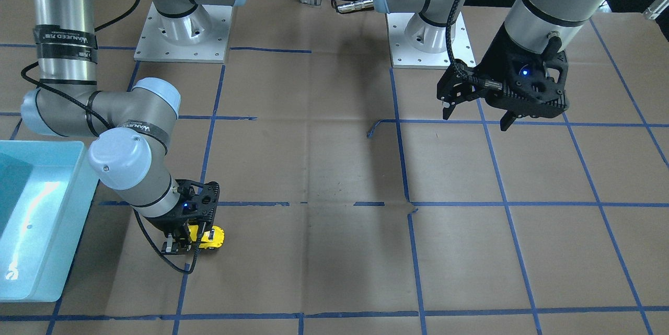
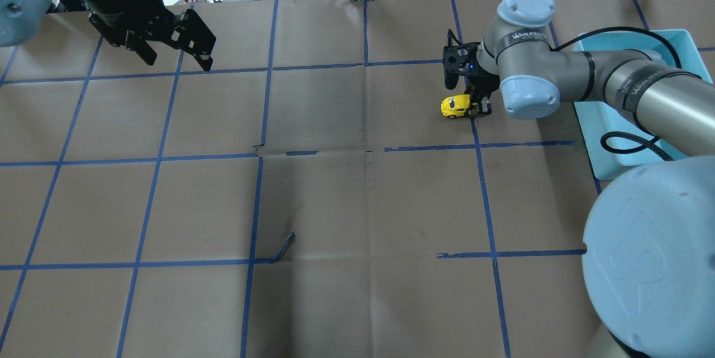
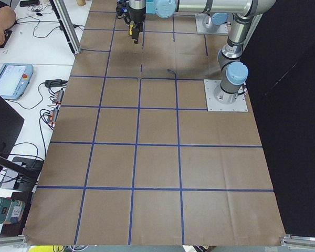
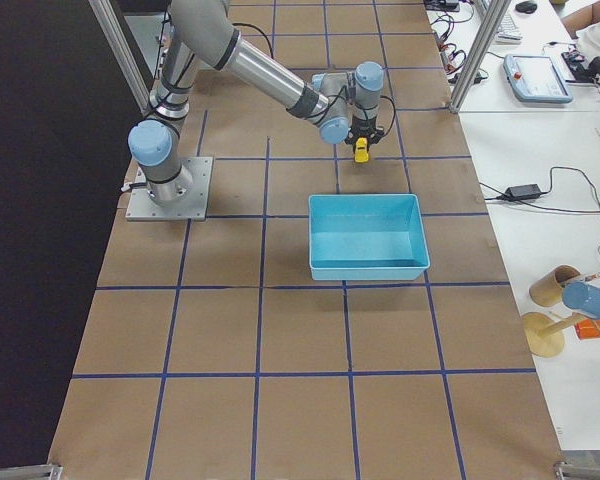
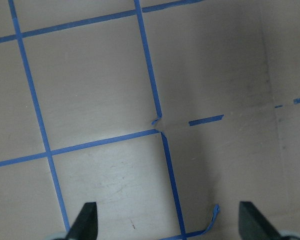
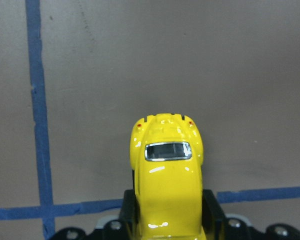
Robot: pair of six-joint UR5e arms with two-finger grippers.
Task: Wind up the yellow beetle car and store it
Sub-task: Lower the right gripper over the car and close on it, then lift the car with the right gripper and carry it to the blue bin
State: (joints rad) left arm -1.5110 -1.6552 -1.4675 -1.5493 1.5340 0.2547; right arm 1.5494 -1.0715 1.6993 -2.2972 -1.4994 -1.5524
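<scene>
Our right gripper [image 2: 476,105] is clamped across the flanks of the yellow car [image 6: 166,170]. It holds the car low on the paper [image 2: 357,207] beside the blue bin [image 4: 368,268], likely so it can be lifted into the bin. The car's long axis lies across the table, with its rear window facing left, toward the middle. Far left, our left gripper [image 5: 167,220] hangs wide open and empty.

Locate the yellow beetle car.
Overhead view, right side: the yellow beetle car sits between the right gripper's fingers by a blue tape line, left of the blue bin.

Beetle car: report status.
Right hand shut on car. Left hand open, empty, far off. Nothing between car and bin.
</scene>
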